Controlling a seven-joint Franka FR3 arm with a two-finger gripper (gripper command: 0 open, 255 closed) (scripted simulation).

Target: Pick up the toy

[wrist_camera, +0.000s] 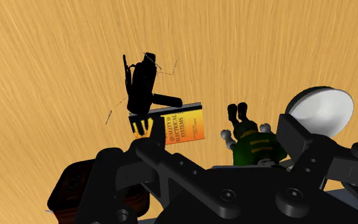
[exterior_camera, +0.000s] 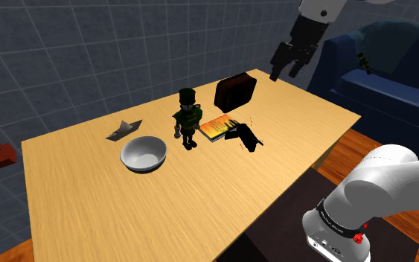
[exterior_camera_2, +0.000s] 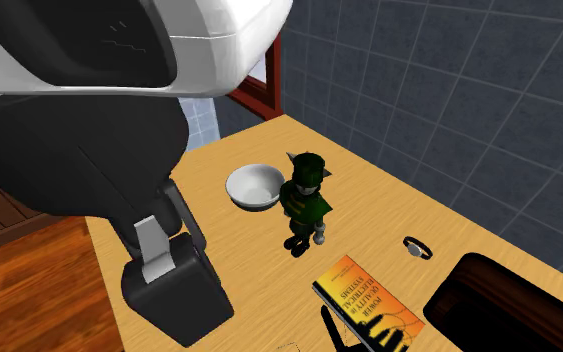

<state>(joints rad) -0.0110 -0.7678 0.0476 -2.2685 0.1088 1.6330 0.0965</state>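
nothing grasped yet: the gripper [exterior_camera: 288, 74] hangs above the table's [exterior_camera: 88, 197] far edge, fingers [exterior_camera: 277, 68] apart and empty, with the green toy figure [exterior_camera: 187, 117] standing untouched, well apart.

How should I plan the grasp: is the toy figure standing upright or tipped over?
Upright. The green toy figure stands on its feet on the wooden table, hat uppermost, leaning on nothing.

The table [exterior_camera: 88, 208] is matt, grained wood, the bowl [exterior_camera: 144, 154] smooth and glossy, the toy [exterior_camera: 187, 119] matt.
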